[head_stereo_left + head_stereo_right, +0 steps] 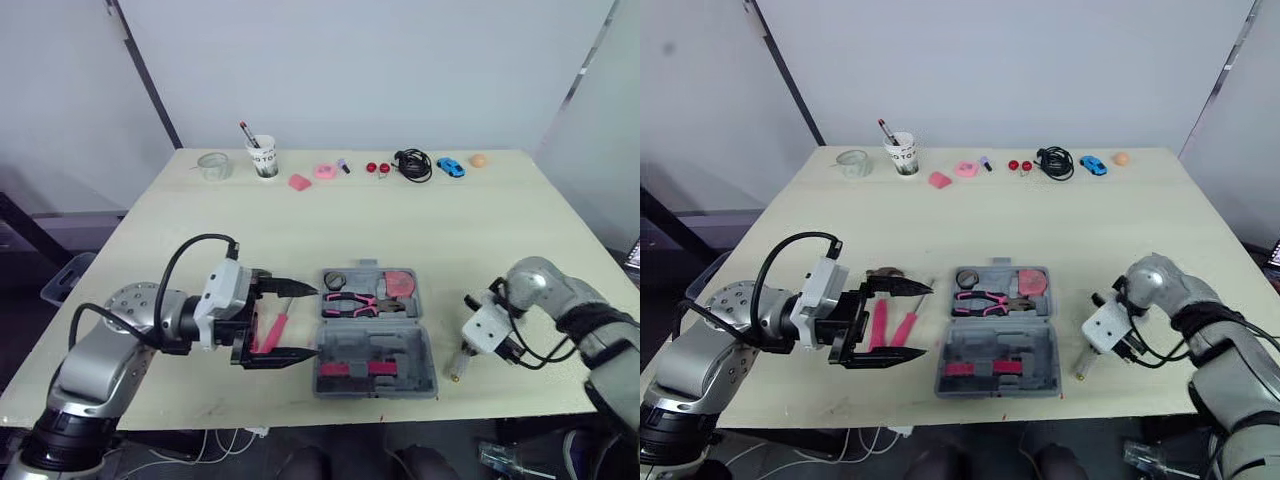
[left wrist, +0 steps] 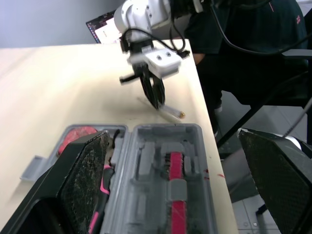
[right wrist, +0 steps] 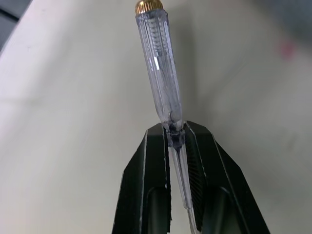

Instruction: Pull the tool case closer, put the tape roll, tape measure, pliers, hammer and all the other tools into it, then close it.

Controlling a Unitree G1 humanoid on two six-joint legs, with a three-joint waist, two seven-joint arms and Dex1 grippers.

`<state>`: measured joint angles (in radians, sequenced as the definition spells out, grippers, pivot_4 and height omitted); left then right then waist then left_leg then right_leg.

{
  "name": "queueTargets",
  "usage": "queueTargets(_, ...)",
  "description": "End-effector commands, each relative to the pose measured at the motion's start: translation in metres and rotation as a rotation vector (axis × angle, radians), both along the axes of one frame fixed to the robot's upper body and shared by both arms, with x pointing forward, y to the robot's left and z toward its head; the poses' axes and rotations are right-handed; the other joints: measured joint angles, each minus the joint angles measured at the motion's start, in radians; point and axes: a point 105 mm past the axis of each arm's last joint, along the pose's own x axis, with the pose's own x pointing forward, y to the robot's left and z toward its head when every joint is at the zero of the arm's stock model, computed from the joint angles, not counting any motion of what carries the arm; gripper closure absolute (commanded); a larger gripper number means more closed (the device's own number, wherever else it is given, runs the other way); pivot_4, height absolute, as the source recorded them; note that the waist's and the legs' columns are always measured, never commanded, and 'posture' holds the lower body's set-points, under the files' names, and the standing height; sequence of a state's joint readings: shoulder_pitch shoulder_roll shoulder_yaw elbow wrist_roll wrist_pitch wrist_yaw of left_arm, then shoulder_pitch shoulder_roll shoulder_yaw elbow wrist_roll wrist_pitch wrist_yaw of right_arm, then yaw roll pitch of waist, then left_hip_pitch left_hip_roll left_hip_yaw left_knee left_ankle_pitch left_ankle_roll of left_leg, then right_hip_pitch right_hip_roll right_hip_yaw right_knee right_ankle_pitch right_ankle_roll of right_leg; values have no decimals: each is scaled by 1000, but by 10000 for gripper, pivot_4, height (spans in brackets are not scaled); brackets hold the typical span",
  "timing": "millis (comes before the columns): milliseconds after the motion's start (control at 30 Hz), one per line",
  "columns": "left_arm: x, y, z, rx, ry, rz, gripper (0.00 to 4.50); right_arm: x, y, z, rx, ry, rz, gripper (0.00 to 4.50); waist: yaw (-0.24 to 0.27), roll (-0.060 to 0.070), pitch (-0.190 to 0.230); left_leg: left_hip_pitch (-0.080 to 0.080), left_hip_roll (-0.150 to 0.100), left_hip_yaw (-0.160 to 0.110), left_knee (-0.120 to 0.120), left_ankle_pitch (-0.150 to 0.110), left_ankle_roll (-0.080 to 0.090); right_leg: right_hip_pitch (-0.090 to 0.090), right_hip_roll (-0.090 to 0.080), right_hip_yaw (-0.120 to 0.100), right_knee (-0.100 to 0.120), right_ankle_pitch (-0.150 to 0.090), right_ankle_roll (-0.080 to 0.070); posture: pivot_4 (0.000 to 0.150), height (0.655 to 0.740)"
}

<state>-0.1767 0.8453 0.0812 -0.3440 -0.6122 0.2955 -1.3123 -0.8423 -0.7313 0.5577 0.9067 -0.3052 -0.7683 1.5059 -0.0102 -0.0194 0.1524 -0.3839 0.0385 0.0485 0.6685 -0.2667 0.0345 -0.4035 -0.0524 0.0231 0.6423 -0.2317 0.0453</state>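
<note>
The grey tool case point(image 1: 376, 362) lies open near the table's front edge. Pink pliers point(image 1: 355, 303), a dark tape roll point(image 1: 334, 279) and a red tape measure point(image 1: 400, 284) sit in its far half. My left gripper point(image 1: 295, 321) hovers open just left of the case, above two pink-handled tools point(image 1: 890, 325) on the table. To the right of the case, my right gripper point(image 3: 174, 134) is shut on the shaft of a clear screwdriver point(image 3: 158, 63) with a brass cap, low over the table. The left wrist view shows that gripper point(image 2: 155, 95) beyond the case point(image 2: 165, 170).
Along the far edge stand a glass jar point(image 1: 213, 165), a cup of pens point(image 1: 263, 157), pink bits point(image 1: 300, 181), a black cable point(image 1: 413, 163), a blue toy car point(image 1: 450, 167) and an orange ball point(image 1: 479, 159). Bare tabletop lies between them and the case.
</note>
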Motion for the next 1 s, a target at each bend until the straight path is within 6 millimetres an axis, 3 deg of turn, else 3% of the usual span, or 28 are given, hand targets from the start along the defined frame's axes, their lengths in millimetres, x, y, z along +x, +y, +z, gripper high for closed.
queueTargets(33, -3, -6, 7, -24, -36, -28, 0, 6, -5, 38, 199, -57, -339, 44223, -2, 0, 0, 0, 0, 0, 0, 0, 0, 0, 0, 0, 0, 0, 0, 1500, 7400)
queueTargets(167, -2, -8, 8, -34, -32, -38, 0, 1, -15, 41, 243, -95, -550, 44223, 0, 0, 0, 0, 1, -1, -1, 0, 0, 0, 0, -1, 0, 0, 0, 1500, 7400)
queueTargets(333, -1, -10, 8, -43, -30, -52, 0, -23, -13, 34, 303, -17, -1012, 44223, 4, -1, 0, -1, 0, -1, 0, 0, 0, -1, 0, -1, 0, 0, 0, 1500, 7400)
queueTargets(600, -1, -15, 9, -53, -26, -84, 0, -27, 9, 25, 410, 156, -1671, 44223, -2, -2, -1, -3, 0, -2, 0, 0, 0, -2, 1, -1, 0, 0, 0, 1500, 7400)
queueTargets(867, -1, -16, 12, -53, -28, -97, 0, -8, 20, 9, 557, 183, -2000, 44223, 0, -3, -2, -13, -1, -2, 1, 0, 0, -7, 1, -3, -1, 1, 3, 1500, 7400)
queueTargets(1000, -2, -16, 11, -49, -26, -96, 0, -5, 19, 1, 547, 139, -2113, 44223, -4, -3, -2, -13, -1, -2, 0, 0, 0, -8, 2, -4, -1, 2, 4, 1500, 7400)
